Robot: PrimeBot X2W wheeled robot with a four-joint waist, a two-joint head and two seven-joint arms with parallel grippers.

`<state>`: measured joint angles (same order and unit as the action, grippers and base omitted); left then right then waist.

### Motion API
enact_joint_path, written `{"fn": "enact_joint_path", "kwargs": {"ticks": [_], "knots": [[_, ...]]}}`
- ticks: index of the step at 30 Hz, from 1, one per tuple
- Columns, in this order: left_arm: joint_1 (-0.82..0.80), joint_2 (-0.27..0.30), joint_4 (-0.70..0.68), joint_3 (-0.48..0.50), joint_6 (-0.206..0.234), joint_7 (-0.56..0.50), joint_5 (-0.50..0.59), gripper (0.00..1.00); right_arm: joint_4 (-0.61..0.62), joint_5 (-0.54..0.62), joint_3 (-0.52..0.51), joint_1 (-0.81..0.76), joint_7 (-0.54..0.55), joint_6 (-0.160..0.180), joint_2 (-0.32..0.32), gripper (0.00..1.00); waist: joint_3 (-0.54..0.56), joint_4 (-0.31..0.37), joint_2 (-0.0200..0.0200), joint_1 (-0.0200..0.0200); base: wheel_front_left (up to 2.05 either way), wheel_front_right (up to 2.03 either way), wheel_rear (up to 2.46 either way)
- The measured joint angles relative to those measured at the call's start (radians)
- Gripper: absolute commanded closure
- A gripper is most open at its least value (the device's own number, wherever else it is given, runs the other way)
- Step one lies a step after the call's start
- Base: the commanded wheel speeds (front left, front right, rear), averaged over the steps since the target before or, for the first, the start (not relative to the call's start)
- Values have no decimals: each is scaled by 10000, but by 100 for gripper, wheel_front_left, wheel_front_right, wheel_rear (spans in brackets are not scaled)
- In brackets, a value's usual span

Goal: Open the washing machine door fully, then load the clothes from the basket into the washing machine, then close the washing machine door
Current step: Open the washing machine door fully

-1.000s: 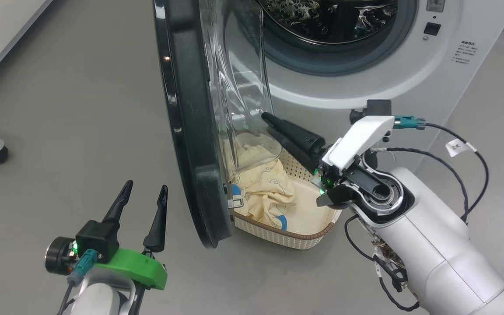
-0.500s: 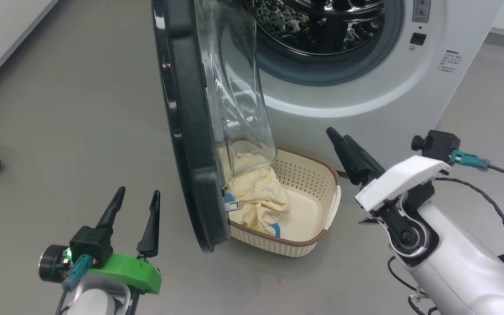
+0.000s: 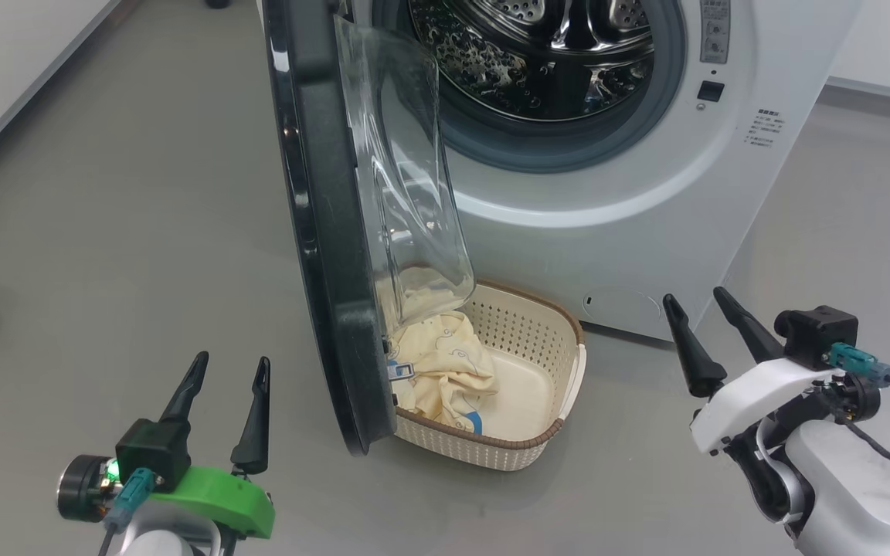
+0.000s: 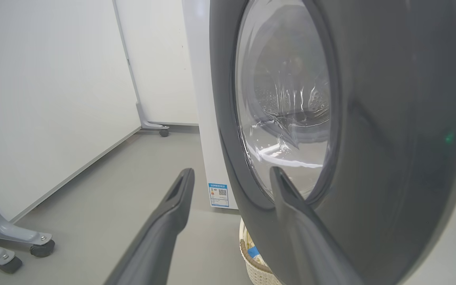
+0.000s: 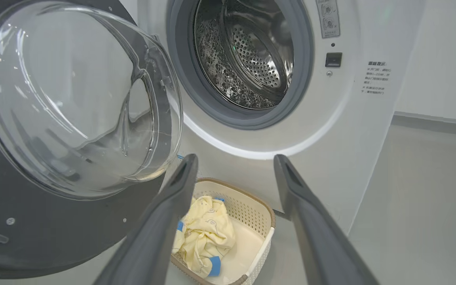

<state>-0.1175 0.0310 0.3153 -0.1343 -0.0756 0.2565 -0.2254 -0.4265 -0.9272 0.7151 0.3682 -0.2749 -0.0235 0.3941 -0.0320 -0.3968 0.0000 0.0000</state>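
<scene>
— One small heap of the clothes (image 3: 445, 371) is seen at lower centre of the head view, bunched against the left end of the basket (image 3: 538, 340). How are they expected to handle?

— Softness and lightness are to be assumed: limp cloth that will sag, drape and trail its blue cuffs when lifted. Nothing fragile or slippery is suggested. A hold is best taken on the raised, crumpled fold at the top of the heap, pinched deep so that fabric is gathered rather than a single layer.

— What is found around them?

— The basket is stood on the floor, just beside the base of the washing machine (image 3: 646, 232). The washing machine door (image 3: 321, 232) is swung out, and its glass bulge overhangs the heap's left part, so an approach from the right of the frame is judged freer.

— And the tools?

— The left tool (image 3: 232, 358), at lower left, and the right tool (image 3: 694, 295), at lower right, are both shown with fingers spread wide apart and nothing held. Both are well apart from the clothes.
</scene>
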Motion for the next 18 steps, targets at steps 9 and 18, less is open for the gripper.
{"fn": "enact_joint_path", "kwargs": {"ticks": [9,18], "knots": [[145,15,-8,75,0,0,58,0,1289,2456,-2036,-679,155,1290,-230,0,56,108,0,0,0,0,0],[162,25,-8,140,-2,0,73,0,2021,3699,-2629,-2240,155,1396,-861,0,117,216,0,0,0,0,0]]}}
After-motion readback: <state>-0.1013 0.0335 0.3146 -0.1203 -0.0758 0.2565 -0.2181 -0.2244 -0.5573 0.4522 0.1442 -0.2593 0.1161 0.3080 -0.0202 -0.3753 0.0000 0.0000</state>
